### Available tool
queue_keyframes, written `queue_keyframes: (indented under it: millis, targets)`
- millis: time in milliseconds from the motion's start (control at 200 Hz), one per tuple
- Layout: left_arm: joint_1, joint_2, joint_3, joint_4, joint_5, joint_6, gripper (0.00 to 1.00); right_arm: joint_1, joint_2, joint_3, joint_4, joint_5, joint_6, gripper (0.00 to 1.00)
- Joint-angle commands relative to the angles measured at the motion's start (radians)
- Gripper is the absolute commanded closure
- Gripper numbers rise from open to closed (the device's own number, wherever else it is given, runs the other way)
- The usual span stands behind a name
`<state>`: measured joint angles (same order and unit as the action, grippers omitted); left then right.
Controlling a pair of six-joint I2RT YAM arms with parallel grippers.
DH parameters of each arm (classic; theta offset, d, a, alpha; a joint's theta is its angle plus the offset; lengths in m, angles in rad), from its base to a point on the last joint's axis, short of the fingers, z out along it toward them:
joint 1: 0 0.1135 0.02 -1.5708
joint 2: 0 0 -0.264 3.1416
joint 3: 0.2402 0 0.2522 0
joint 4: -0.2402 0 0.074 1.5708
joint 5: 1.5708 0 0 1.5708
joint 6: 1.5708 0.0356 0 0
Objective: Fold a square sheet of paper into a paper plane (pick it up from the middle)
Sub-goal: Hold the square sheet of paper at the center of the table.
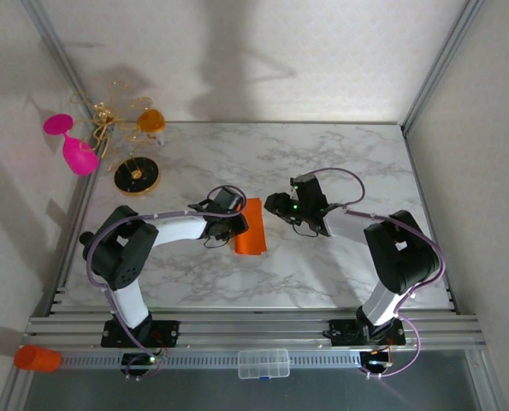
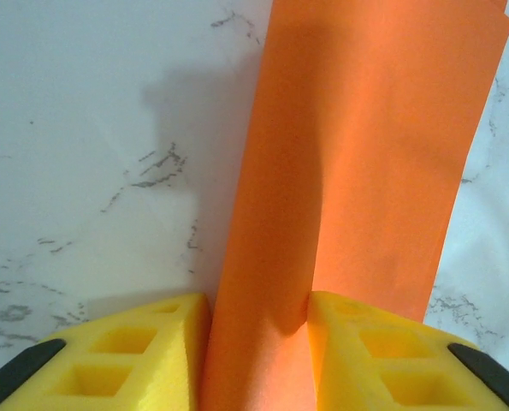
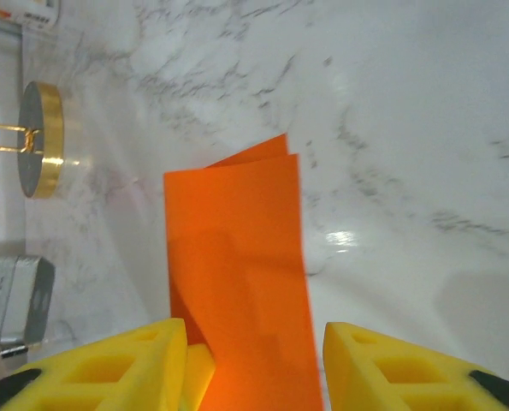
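The square sheet of paper (image 1: pixel 251 229) is bright orange and folded into a long doubled rectangle, not a pointed paper plane. It lies in the middle of the marble table between the two arms. My left gripper (image 1: pixel 237 219) comes at it from the left. In the left wrist view the left gripper (image 2: pixel 258 318) has both yellow pads pressed against a raised ridge of the paper (image 2: pixel 365 154). My right gripper (image 1: pixel 276 206) is at the sheet's upper right. In the right wrist view the right gripper (image 3: pixel 254 347) straddles the paper (image 3: pixel 233 231) with its jaws apart and a gap on the right side.
A pink goblet (image 1: pixel 79 154), a gold wire stand on a black and gold disc (image 1: pixel 137 175) and a small orange cup (image 1: pixel 150 120) stand at the back left. An orange cylinder (image 1: pixel 37 358) and a clear box (image 1: pixel 263 363) sit on the front rail.
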<state>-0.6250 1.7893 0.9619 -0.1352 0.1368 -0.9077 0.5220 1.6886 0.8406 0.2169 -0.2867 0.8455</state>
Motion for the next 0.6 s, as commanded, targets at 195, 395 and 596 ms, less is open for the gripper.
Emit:
queue_keyframes:
  millis: [195, 395, 596]
  targets:
    - [0.001, 0.086, 0.001, -0.07, -0.062, -0.068, 0.58, -0.01, -0.009, -0.034, 0.025, 0.026, -0.017, 0.52]
    - [0.001, 0.103, -0.002, -0.088, -0.066, -0.071, 0.58, -0.011, 0.003, -0.037, 0.029, 0.022, -0.019, 0.52]
    - [-0.001, 0.123, -0.002, -0.094, -0.06, -0.073, 0.57, -0.01, 0.011, -0.04, 0.034, 0.011, -0.024, 0.52]
